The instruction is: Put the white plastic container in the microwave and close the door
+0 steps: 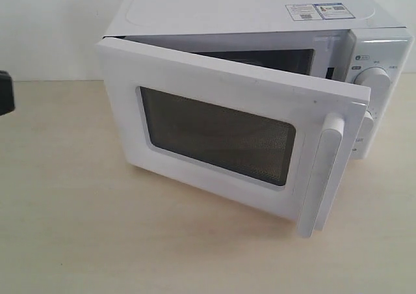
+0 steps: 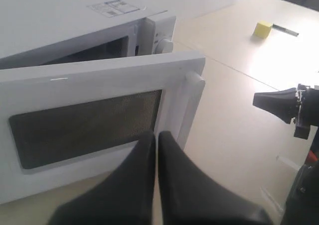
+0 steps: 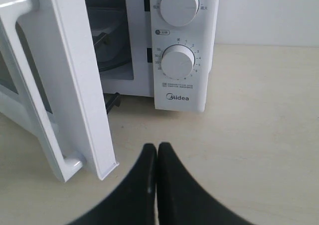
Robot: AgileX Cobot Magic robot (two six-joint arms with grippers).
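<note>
The white microwave [image 1: 227,8] stands at the back of the table with its door [image 1: 221,89] swung partly open, the handle [image 1: 328,170] toward me. Through the gap, the right wrist view shows a pale translucent shape [image 3: 113,33] over the glass turntable; it looks like the white plastic container, mostly hidden by the door [image 3: 75,85]. My left gripper [image 2: 157,135] is shut and empty, high over the table, off to the left of the door. My right gripper [image 3: 157,148] is shut and empty, low over the table before the dial panel [image 3: 178,60].
A small yellow block [image 2: 262,29] lies far off on the table. The right arm's black gripper [image 2: 259,100] shows in the left wrist view, beside the door's free edge. A black arm part [image 1: 5,92] sits at the exterior view's left edge.
</note>
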